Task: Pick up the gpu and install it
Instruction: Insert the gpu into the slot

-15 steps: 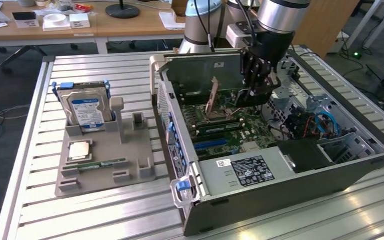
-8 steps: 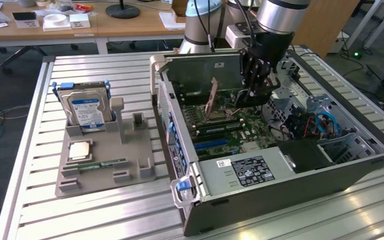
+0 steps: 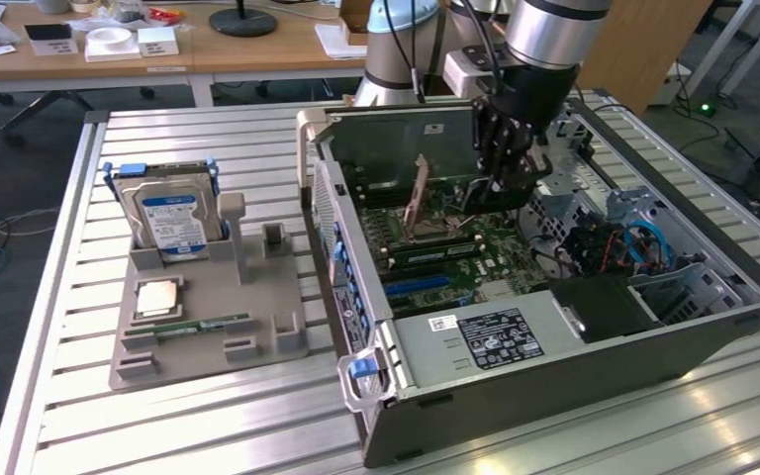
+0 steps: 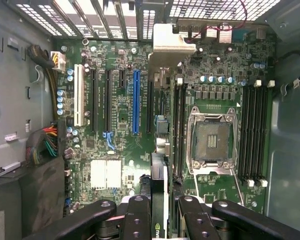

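Note:
My gripper [image 3: 502,188] reaches down into the open computer case [image 3: 697,327], which lies on its side. It is shut on the gpu [image 4: 158,180], a thin dark card seen edge-on between the black fingers [image 4: 137,215]. The card's silvery bracket [image 4: 172,42] points toward the case's slotted rear wall. In the exterior view the gpu [image 3: 418,198] shows as a brownish upright plate beside the gripper. It hangs just above the green motherboard [image 4: 125,115], over the black slots between the blue slot [image 4: 136,100] and the CPU socket [image 4: 210,137]. I cannot tell whether its edge touches a slot.
A grey holder [image 3: 209,341] at the exterior view's left carries a silver hard drive [image 3: 169,218], a CPU chip [image 3: 158,295] and a green memory stick [image 3: 209,325]. Inside the case are bundled cables [image 3: 617,242], a labelled power supply [image 3: 486,336] and metal walls close around the arm.

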You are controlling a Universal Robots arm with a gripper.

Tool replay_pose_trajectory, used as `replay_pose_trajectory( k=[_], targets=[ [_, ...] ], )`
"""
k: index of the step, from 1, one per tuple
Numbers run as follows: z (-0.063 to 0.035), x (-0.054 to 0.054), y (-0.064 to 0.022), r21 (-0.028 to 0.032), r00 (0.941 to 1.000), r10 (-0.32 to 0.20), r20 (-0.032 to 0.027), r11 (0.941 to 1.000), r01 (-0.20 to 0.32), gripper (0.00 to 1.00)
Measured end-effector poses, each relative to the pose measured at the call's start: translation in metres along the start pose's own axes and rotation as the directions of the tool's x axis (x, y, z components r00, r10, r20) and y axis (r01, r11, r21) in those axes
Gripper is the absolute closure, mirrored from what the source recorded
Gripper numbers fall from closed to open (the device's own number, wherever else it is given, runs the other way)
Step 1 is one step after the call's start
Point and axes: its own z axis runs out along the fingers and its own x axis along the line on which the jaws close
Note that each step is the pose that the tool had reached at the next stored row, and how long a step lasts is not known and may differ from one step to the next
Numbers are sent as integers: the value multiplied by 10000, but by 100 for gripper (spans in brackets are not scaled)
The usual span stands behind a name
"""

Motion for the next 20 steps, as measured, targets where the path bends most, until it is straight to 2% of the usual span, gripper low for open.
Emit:
replay_pose_trajectory(
  k=[6,14,20],
  targets=[
    [29,1,30,18,10000,-1,1,10000,1,74],
    [113,12,50,120,10000,-52,0,9999,52,74],
    [125,66,62,140,10000,-98,1,9999,98,74]
  ],
)
